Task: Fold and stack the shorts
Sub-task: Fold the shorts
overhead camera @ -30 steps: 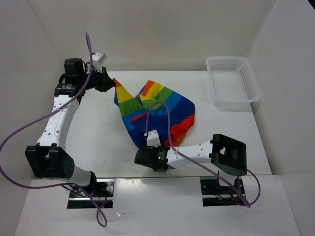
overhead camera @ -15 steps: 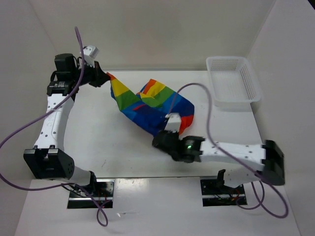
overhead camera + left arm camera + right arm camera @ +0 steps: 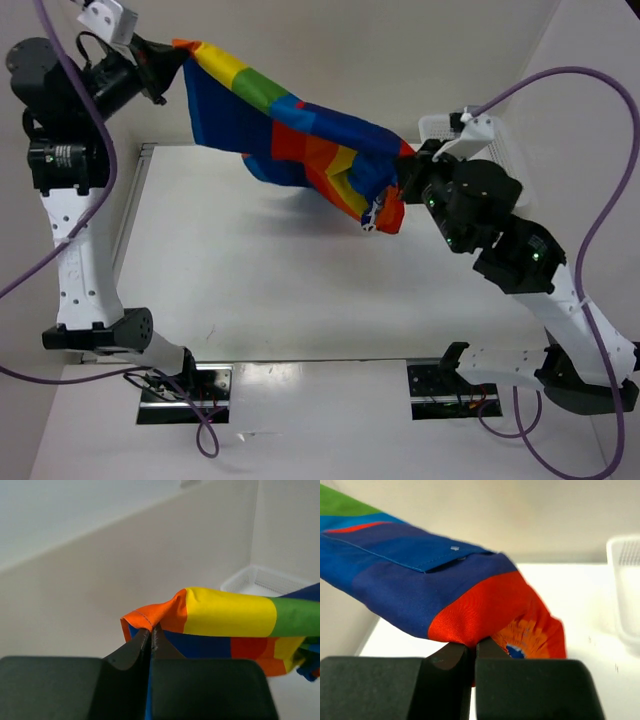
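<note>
left gripper (image 3: 165,62) pinches an orange corner of the shorts (image 3: 290,125); right gripper (image 3: 408,172) pinches the opposite red corner. the cloth hangs stretched between them, long axis left-to-right, well above the table (image 3: 250,300).

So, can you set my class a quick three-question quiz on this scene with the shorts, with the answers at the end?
1. True or false: the shorts lie flat on the table.
2. What stands at the table's far right? A: a white basket. B: a metal bucket. C: a cardboard box.
3. Fill in: the left gripper and the right gripper are both ___ on the cloth.

Key: 1 false, they hang in the air between the grippers. 2 A. 3 shut.
</note>
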### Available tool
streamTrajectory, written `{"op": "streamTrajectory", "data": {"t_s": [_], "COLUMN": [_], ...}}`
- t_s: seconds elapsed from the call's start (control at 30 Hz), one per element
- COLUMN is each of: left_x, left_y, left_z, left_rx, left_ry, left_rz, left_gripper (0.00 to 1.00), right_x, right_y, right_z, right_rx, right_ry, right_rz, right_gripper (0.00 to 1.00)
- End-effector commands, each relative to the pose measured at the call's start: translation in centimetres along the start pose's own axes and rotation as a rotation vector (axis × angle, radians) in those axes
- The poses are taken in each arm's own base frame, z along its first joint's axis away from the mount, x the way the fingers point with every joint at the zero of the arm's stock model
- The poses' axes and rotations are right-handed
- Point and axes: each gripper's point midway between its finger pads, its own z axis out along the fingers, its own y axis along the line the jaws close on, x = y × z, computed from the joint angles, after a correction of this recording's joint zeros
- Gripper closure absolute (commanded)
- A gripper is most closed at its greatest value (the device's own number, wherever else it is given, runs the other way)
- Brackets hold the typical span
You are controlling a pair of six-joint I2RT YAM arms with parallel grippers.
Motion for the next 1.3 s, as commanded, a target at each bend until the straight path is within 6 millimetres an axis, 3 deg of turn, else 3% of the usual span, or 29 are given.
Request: {"op": "streamTrajectory", "data": {"t_s": [0.0,0.03,0.07,0.13,0.17,0.2,0.23,0.27,0.37,0.47,0.5,0.57,0.6,0.67,0.7,0.77,0.8,0.87,0.9,0.93,1.0,1.03,1.07,1.1,1.2,1.27], "left_x": [-6.8,-7.9,-10.6,-12.9,-13.8,-15.5,-15.8,-16.5,-15.5,-14.7,-13.7,-11.9,-9.2,-5.9,-2.4,1.4,4.8,7.5,9.4,10.7,13.8,14.7,15.2,16.4,17.3,14.8], "left_y": [-0.8,-1.0,-1.7,-2.3,-2.7,-3.3,-3.3,-4.0,-3.6,-3.2,-3.0,-2.5,-1.8,-1.1,-0.4,0.6,1.5,2.3,3.1,3.5,5.1,5.5,6.0,6.8,7.3,7.6], "left_z": [-2.6,-3.1,-4.4,-5.7,-6.3,-7.5,-7.9,-8.7,-9.1,-9.5,-9.2,-8.5,-7.6,-6.4,-5.0,-3.6,-2.5,-1.4,-0.3,0.2,1.8,2.3,2.9,4.0,5.3,5.5], "left_rx": [-0.062,-0.074,-0.087,-0.115,-0.125,-0.139,-0.159,-0.16,-0.199,-0.233,-0.232,-0.23,-0.227,-0.212,-0.193,-0.19,-0.186,-0.184,-0.182,-0.181,-0.19,-0.189,-0.189,-0.188,-0.157,-0.16], "left_ry": [-0.117,-0.136,-0.188,-0.231,-0.245,-0.282,-0.285,-0.301,-0.265,-0.239,-0.215,-0.173,-0.114,-0.047,0.008,0.066,0.118,0.155,0.18,0.198,0.239,0.253,0.252,0.261,0.276,0.231], "left_rz": [0.127,0.142,0.183,0.214,0.224,0.251,0.249,0.261,0.227,0.203,0.186,0.157,0.115,0.069,0.029,-0.012,-0.05,-0.077,-0.095,-0.108,-0.135,-0.145,-0.144,-0.15,-0.169,-0.136], "left_gripper": [1.0,1.0,1.0,1.0,1.0,1.0,1.0,1.0,1.0,1.0,1.0,1.0,1.0,1.0,1.0,1.0,1.0,1.0,1.0,1.0,1.0,1.0,1.0,1.0,1.0,1.0], "right_x": [-6.1,-7.3,-9.3,-10.3,-12.2,-12.3,-12.4,-12.4,-10.3,-6.3,-5.0,-0.6,2.1,4.2,6.2,8.0,9.8,10.5,10.2,11.2,11.6,14.2,13.3,13.7,13.7,12.6], "right_y": [-0.1,-0.2,0.0,0.8,0.9,1.5,2.1,2.4,3.4,3.4,3.2,2.6,1.9,1.3,0.2,-0.5,-3.1,-4.6,-6.5,-7.0,-8.9,-10.0,-11.0,-11.2,-10.8,-10.0], "right_z": [-2.6,-3.5,-4.6,-5.9,-7.4,-7.6,-8.3,-8.8,-8.6,-7.5,-7.3,-5.9,-5.4,-4.3,-3.0,-0.1,3.0,6.3,8.1,10.7,13.7,16.1,17.5,18.5,20.5,20.2], "right_rx": [-0.06,-0.08,-0.11,-0.187,-0.227,-0.256,-0.31,-0.337,-0.388,-0.374,-0.363,-0.316,-0.282,-0.246,-0.198,-0.168,-0.073,-0.032,0.016,0.02,0.074,0.116,0.179,0.192,0.186,0.148], "right_ry": [-0.123,-0.148,-0.189,-0.192,-0.225,-0.216,-0.2,-0.191,-0.093,0.048,0.091,0.216,0.281,0.317,0.362,0.399,0.451,0.457,0.441,0.447,0.447,0.509,0.477,0.483,0.467,0.434], "right_rz": [-0.033,-0.022,-0.003,0.0,0.022,0.016,0.005,-0.001,-0.065,-0.137,-0.145,-0.175,-0.178,-0.169,-0.169,-0.148,-0.148,-0.117,-0.103,-0.104,-0.091,-0.089,-0.077,-0.08,-0.067,-0.055], "right_gripper": [1.0,1.0,1.0,1.0,1.0,1.0,1.0,1.0,1.0,1.0,1.0,1.0,1.0,1.0,1.0,1.0,1.0,1.0,1.0,0.99,0.99,0.99,0.99,0.99,0.99,0.99]}}
